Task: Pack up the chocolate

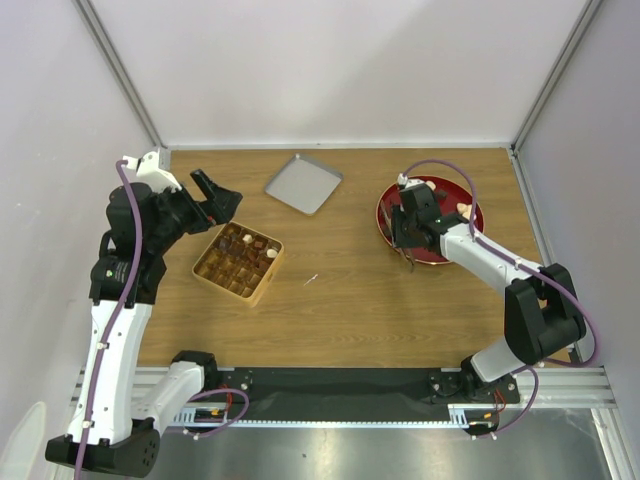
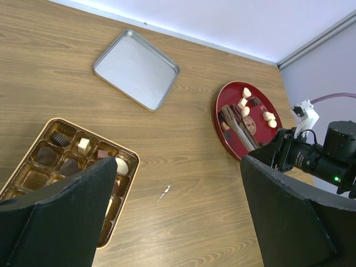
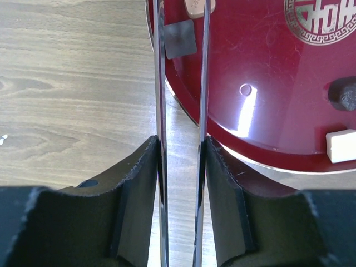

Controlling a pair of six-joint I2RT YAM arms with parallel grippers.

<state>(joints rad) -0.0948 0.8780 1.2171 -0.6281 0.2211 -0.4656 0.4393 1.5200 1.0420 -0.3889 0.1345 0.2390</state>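
Note:
The tan box (image 1: 212, 272) with grid compartments lies left of centre and holds several chocolates (image 1: 246, 243), dark and white. It also shows in the left wrist view (image 2: 30, 179), with chocolates (image 2: 83, 146) in its cells. More chocolates (image 2: 245, 102) lie on the red plate (image 1: 466, 244) at the right. My left gripper (image 1: 218, 192) hangs open and empty above the box's far left corner; in its wrist view (image 2: 178, 167) the box's edge and bare table lie between the jaws. My right gripper (image 1: 405, 235) is shut on the metal tongs (image 3: 161, 83), whose tips reach a dark square chocolate (image 3: 179, 39) at the plate's (image 3: 267, 117) left rim.
A flat silver lid (image 1: 303, 183) lies at the back centre, also in the left wrist view (image 2: 136, 69). A small white scrap (image 1: 311, 280) lies on the wood between box and plate. White walls enclose the table on three sides.

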